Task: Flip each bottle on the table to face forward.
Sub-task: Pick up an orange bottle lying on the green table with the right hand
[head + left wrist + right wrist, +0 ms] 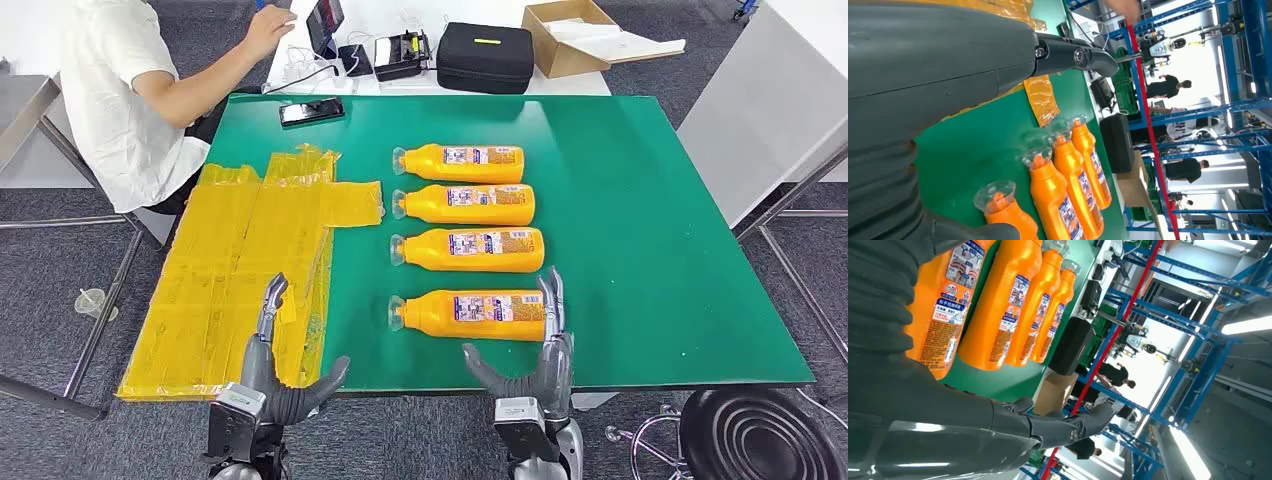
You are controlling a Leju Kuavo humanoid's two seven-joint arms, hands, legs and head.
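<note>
Several orange bottles lie on their sides in a column on the green table point(650, 250), clear caps pointing left, labels up. The nearest bottle point(470, 314) lies just ahead of my right hand point(535, 365), which is open, fingers reaching along the bottle's base end, thumb spread left. Farther back lie the second point(470, 249), third point(465, 203) and farthest bottle point(460, 162). My left hand point(275, 375) is open over the table's near edge, left of the bottles, above yellow sheets. The left wrist view shows the capped ends point(1045, 165); the right wrist view shows the labels point(955, 285).
Yellow plastic sheets point(240, 270) cover the table's left part and hang over its edge. A phone point(311, 110) lies at the far left corner. A seated person point(130, 90) is at the far left. A black case point(485, 57) and a cardboard box point(570, 35) sit on a table behind.
</note>
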